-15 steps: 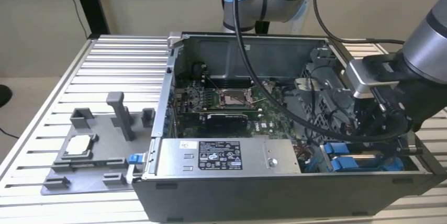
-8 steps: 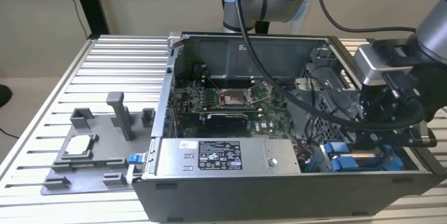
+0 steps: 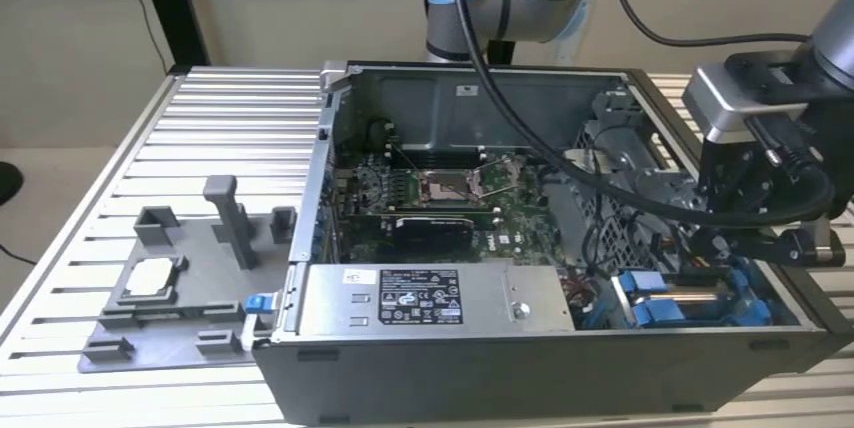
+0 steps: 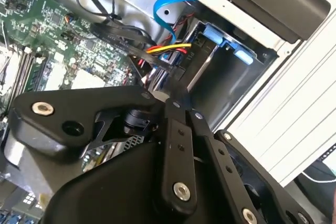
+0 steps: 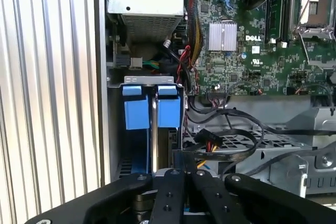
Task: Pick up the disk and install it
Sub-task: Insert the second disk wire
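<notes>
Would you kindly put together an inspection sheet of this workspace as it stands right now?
Surface: ribbed metal table carrying an open computer case.
Job's things: the disk, in its blue carrier, sits in the drive bay at the case's corner on the exterior view's right; its blue tabs show in the first wrist view.
Clutter: grey fixture tray on the exterior view's left, holding a small silver chip; silver power supply box inside the case.
Gripper: the gripper hangs over the drive bay; it is shut.
Cables: black cables run from the arm across the case; red and yellow wires lie beside the bay.
Surroundings: plain wall.
</notes>
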You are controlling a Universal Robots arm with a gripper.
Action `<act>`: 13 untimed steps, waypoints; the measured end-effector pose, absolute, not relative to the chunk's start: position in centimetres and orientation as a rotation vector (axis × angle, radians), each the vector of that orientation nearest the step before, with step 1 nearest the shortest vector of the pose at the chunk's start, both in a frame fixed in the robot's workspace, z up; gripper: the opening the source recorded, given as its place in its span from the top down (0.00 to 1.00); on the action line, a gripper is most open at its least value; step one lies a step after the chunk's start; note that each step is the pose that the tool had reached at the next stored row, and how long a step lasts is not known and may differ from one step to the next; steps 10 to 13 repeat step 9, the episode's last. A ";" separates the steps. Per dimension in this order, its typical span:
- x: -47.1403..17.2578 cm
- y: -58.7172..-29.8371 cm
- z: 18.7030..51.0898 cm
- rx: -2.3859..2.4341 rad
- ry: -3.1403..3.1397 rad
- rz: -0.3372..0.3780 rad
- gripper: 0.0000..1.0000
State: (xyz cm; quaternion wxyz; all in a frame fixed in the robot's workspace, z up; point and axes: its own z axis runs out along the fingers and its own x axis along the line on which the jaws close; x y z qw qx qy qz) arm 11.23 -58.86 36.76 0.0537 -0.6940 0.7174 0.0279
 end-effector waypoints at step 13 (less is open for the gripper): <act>11.2 -58.9 36.8 -2.109 2.180 0.085 1.00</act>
